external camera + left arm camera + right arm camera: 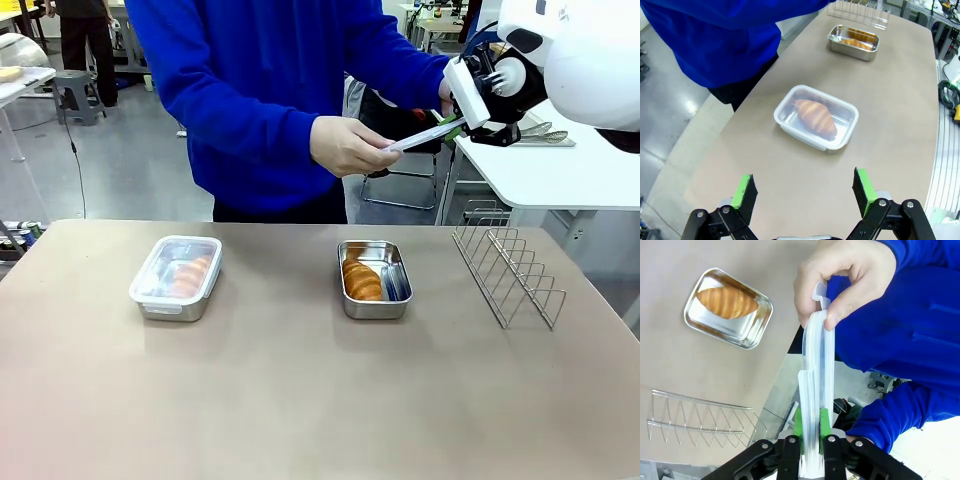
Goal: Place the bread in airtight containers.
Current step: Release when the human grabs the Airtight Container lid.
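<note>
nearest the robot's side, the brown table point(300, 400) is bare across its front. the left gripper point(805, 192) hangs over this stretch with its green-padded fingers point(746, 190) spread wide and nothing between them, the lidded container just ahead of it in the left wrist view.

farther across, toward the left, the lidded steel container point(177, 277) sits flat with its clear clip lid on, and one croissant point(190, 276) shows through the plastic, lying diagonally inside. to its right, near the middle of the table, the open steel container point(375, 279) stands without a lid; the second croissant point(362, 281) lies along its left side, leaving the right part of the shiny floor uncovered. the two boxes are well apart. right of the open one, the wire rack point(508, 272) stands near the table's right edge.

beyond the far edge and above table height, the right gripper point(810, 427) is pinched tight on one end of a clear plastic lid point(816, 390), held edge-on between its green pads point(798, 421). the person's hand point(348, 147), in a blue sleeve point(260, 100), grips the lid's other end by thumb and fingers, so the lid spans between hand and gripper.
</note>
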### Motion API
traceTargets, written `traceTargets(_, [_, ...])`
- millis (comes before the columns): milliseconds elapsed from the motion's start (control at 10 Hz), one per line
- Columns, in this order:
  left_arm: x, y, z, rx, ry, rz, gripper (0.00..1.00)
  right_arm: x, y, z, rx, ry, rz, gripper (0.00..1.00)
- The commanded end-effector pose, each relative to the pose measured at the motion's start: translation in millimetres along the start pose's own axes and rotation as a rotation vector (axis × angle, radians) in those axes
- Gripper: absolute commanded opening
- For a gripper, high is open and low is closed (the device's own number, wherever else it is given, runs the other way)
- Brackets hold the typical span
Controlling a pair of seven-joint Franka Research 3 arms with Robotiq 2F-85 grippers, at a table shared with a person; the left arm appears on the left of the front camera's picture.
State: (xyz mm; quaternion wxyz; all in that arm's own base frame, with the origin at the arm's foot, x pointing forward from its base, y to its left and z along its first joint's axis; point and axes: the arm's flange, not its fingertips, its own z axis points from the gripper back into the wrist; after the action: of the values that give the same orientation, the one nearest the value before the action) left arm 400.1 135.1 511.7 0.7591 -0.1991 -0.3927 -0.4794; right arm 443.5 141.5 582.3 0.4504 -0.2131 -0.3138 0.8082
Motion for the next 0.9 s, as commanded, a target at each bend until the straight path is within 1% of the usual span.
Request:
traceTargets(0, [0.6,-1.4,-0.1,-0.002,-0.011,-0.009,1.0,0.6,0.9,3.6,-0.007,0.005,-0.006,0.0])
traceTargets(200, [0.6,-1.4,-0.1,-0.002,-0.011,-0.009,1.0,0.6,0.9,3.6,-0.007,0.005,-0.006,0.0])
traceTargets(300, [0.6,-1.4,-0.1,-0.002,-0.011,-0.009,1.0,0.0,-0.1,0.2,0.0,0.0,0.0,0.68])
traceTargets(400, [0.6,-1.4,-0.1,-0.002,-0.011,-0.009,1.0,3.2,-1.4,10.3,-0.001,0.017,-0.044,0.7])
traceTargets(500, [0.6,-1.4,-0.1,-0.002,-0.011,-0.009,1.0,7.0,-4.4,25.5,0.001,0.016,-0.101,1.0])
traceTargets(600, [0.6,-1.4,-0.1,-0.002,-0.011,-0.009,1.0,10.0,-8.2,42.4,-0.003,-0.026,-0.137,1.0])
traceTargets(700, [0.6,-1.4,-0.1,-0.002,-0.011,-0.009,1.0,8.1,-10.2,62.9,-0.004,-0.048,-0.205,1.0])
traceTargets(800, [0.6,-1.4,-0.1,-0.002,-0.011,-0.009,1.0,1.5,-8.2,83.7,0.003,-0.122,-0.326,0.93])
